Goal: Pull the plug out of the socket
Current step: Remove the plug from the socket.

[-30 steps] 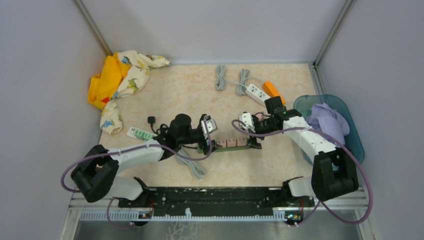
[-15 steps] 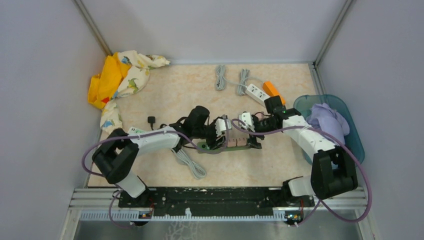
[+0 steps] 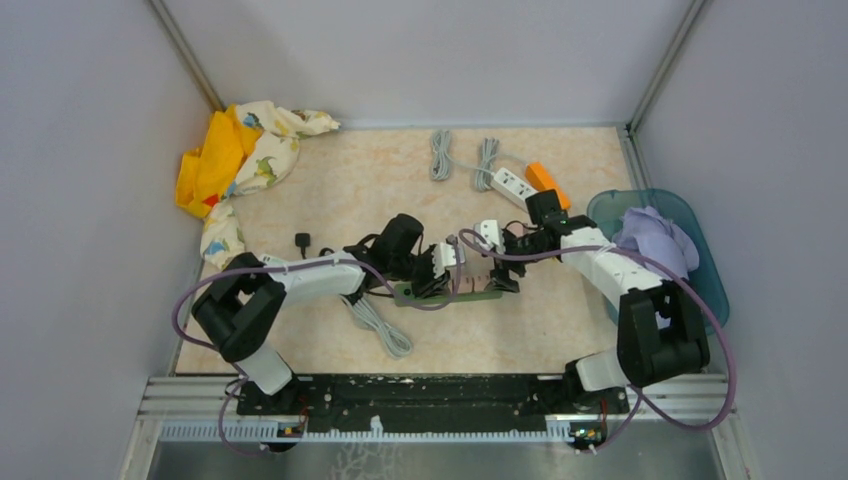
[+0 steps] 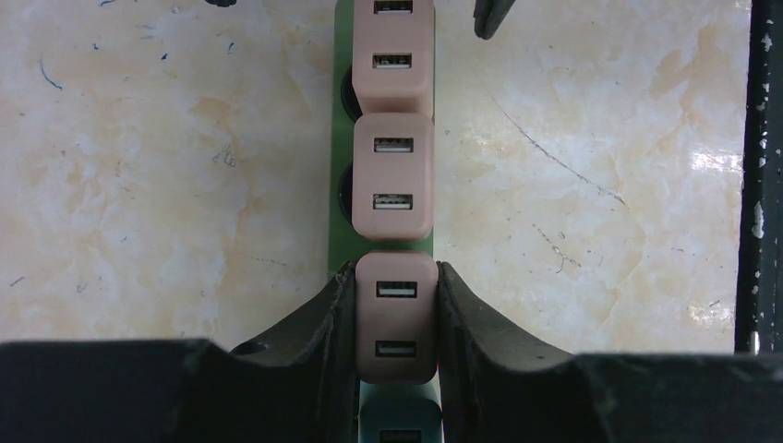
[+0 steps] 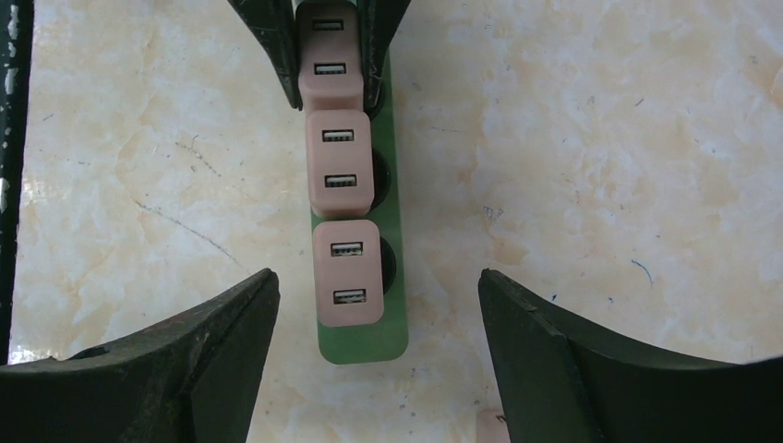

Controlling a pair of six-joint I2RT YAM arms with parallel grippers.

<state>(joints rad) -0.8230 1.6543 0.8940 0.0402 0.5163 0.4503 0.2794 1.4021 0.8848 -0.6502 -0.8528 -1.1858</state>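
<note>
Only the wrist views show us the left claw [image 4: 395, 277] clamping a pink plug [image 4: 395, 318]. The right claw [image 5: 379, 281] gapes, and the strip [image 3: 408, 294] lies left-right.

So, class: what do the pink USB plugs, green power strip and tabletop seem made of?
The pink USB plugs look like matte moulded plastic: rounded corners, no glare. The green power strip likewise. The tabletop: marble-pattern laminate or stone, glossy highlights.
</note>
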